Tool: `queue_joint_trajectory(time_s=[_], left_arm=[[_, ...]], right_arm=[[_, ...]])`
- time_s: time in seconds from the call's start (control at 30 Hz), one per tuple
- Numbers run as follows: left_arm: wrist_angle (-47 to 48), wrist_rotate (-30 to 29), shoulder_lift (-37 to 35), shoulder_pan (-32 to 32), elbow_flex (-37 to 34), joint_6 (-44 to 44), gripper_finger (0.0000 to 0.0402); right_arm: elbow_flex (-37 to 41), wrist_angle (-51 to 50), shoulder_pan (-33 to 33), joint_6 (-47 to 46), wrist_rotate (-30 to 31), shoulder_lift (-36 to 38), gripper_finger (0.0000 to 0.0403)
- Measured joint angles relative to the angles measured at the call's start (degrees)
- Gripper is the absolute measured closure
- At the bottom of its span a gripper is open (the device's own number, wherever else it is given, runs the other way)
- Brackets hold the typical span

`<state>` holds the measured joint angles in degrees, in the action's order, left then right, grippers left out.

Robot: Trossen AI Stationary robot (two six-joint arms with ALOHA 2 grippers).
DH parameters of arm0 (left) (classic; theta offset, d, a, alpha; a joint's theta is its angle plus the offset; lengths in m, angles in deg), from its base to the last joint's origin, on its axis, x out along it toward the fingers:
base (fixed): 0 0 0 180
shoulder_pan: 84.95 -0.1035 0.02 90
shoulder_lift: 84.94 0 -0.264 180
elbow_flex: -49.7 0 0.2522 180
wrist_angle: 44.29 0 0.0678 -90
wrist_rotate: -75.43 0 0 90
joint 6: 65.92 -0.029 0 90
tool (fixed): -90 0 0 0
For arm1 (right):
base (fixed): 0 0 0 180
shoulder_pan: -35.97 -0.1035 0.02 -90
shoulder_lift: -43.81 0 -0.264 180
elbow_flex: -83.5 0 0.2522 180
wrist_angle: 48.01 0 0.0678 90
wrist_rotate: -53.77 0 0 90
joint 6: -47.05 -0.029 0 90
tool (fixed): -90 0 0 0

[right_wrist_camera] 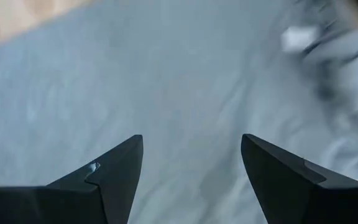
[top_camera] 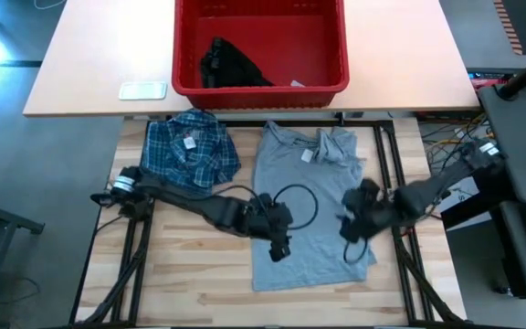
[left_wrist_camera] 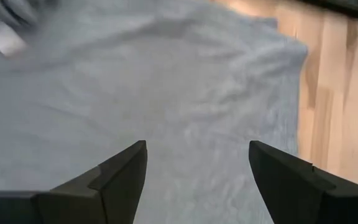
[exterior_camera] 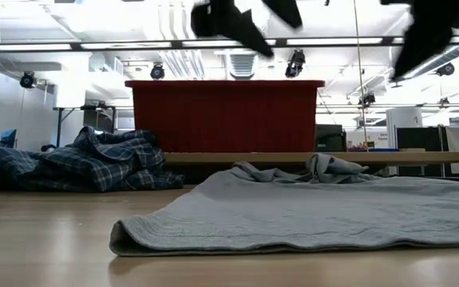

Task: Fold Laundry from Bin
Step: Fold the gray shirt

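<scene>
The grey T-shirt (top_camera: 304, 206) lies spread flat on the wooden table, its bunched collar end (top_camera: 331, 146) toward the bin. The plaid shirt (top_camera: 190, 151) lies crumpled at the far left of the table. The red bin (top_camera: 259, 50) stands beyond the far edge, with a black garment (top_camera: 229, 66) inside. My left gripper (top_camera: 279, 247) hangs open above the T-shirt's near left part (left_wrist_camera: 166, 93). My right gripper (top_camera: 350, 230) hangs open above its right side (right_wrist_camera: 185, 74). In the low view both grippers (exterior_camera: 229, 20) (exterior_camera: 429, 32) are well clear of the cloth.
The bin rests on a beige tabletop (top_camera: 89, 55) behind the wooden one, beside a flat white object (top_camera: 142, 90). Bare wood (top_camera: 190, 274) shows near and left of the T-shirt. Cables and equipment (top_camera: 510, 210) sit off the right edge.
</scene>
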<state>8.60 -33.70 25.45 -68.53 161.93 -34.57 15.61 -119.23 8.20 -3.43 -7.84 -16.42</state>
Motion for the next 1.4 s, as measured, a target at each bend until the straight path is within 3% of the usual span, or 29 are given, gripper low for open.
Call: queue_joint_trajectory(time_s=[0.13,0.3,0.7,0.87,1.03,1.17,1.3,1.4], left_arm=[[-11.42,2.09,0.46,-0.06,-8.32,0.77,0.0137],[-16.65,2.12,2.07,-1.03,-14.09,2.04,0.0137],[-21.71,3.83,11.36,-2.86,-13.74,5.96,0.0137],[-19.33,8.73,13.69,-3.31,-13.7,6.45,0.0137],[-13.94,11.8,13.18,-0.59,-13.57,5.76,0.0137],[-8.84,15.47,11.38,1.78,-13.68,8.66,0.0137],[-0.97,15.33,6.42,2.83,-14.03,10.78,0.0137],[-2.38,13.96,0.93,2.44,-13.85,9.0,0.0137]], right_arm=[[4.61,4.59,-6.94,-8.09,-0.59,-4.05,0.0138],[6.92,9.02,-11.47,-15.2,-3.46,-10.1,0.0138],[8.47,12.52,-12.48,-22.45,-6.32,-18.28,0.0153],[12.73,21.01,-12.48,-27.39,-6.36,-22.39,0.016],[12.0,26.66,-13.65,-29.69,-6.61,-28.08,0.0161],[8.77,28.31,-15.41,-31.02,-10.31,-32.34,0.0161],[2.07,25.16,-18.57,-31.22,-15.79,-32.39,0.0161],[-2.67,20.04,-18.87,-30.61,-13.22,-29.87,0.0161]])
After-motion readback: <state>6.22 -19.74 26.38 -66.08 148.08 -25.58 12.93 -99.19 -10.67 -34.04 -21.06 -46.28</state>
